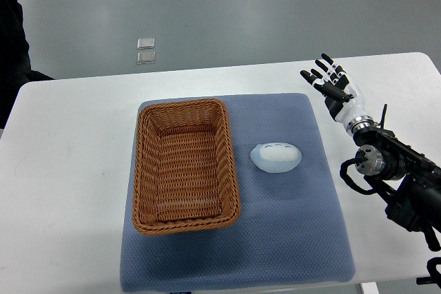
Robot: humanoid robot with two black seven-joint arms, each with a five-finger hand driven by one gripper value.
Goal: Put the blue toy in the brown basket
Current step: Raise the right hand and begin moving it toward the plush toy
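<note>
On the blue-grey padded mat (289, 239) covering the white table (69, 170), the brown woven wicker basket (185, 164) sits left, just beside the pale blue rounded toy (276, 157) lying on the mat. Farther right, the right hand (333, 86) hovers with fingers (324, 68) spread apart, holding nothing
</note>
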